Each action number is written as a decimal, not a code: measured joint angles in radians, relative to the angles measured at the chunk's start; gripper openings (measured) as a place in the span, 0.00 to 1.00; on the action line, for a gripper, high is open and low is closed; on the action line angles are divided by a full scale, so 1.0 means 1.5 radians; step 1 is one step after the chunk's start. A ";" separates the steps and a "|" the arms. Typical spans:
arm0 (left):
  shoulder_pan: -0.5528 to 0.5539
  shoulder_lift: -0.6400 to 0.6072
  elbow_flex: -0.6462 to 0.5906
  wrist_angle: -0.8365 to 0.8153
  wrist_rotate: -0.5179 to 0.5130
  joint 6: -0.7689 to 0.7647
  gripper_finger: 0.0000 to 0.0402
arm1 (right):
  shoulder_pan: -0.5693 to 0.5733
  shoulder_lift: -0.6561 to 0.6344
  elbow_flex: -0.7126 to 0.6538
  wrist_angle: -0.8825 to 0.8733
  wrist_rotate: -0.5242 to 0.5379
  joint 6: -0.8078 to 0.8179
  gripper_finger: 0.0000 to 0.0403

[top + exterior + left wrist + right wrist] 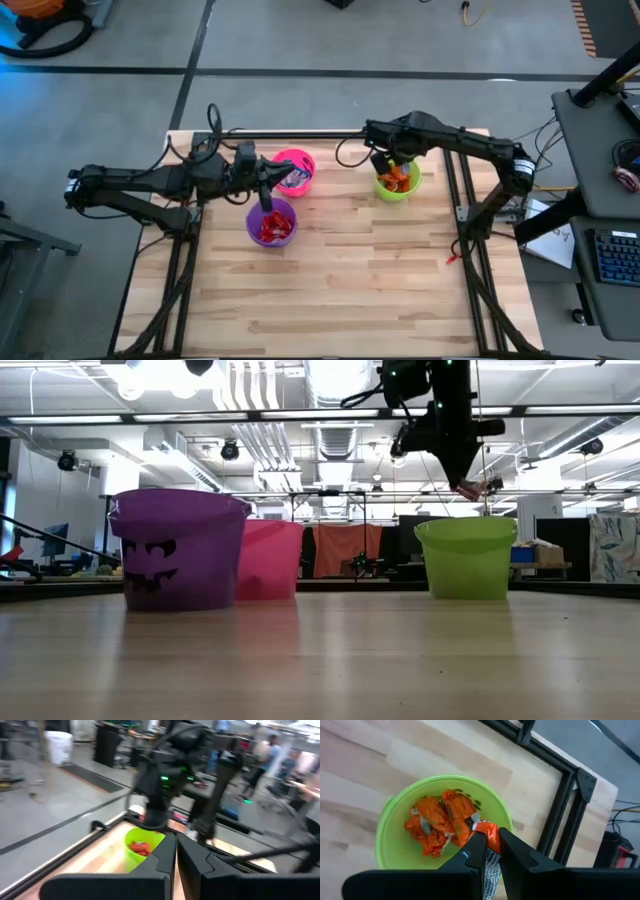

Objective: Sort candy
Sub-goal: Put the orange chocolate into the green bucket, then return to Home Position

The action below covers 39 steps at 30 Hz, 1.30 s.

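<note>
Wooden tabletop (340, 290): your right gripper (491, 851), nearly closed, pinched an orange candy (487, 831) above the green cup (387, 820), toward its 4 o'clock rim. Released there, it risked clipping the rim and falling outside. Left gripper (176, 851) was closed, empty.

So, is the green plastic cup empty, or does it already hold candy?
Not empty. The green plastic cup holds a pile of orange-wrapped candies; the right claw, above it, grips one more orange candy.
</note>
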 joint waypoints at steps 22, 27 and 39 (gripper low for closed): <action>-0.002 0.010 0.000 -0.245 -0.141 -0.321 0.00 | -0.021 -0.099 -0.044 0.165 -0.177 -0.261 0.36; -0.038 -0.006 -0.003 -0.116 0.165 -0.189 0.00 | 0.000 -0.228 -0.165 0.423 -0.401 -0.459 0.32; -0.042 0.001 0.012 -0.012 0.194 0.010 0.00 | 0.019 -0.414 -0.338 0.760 -0.475 -0.368 0.25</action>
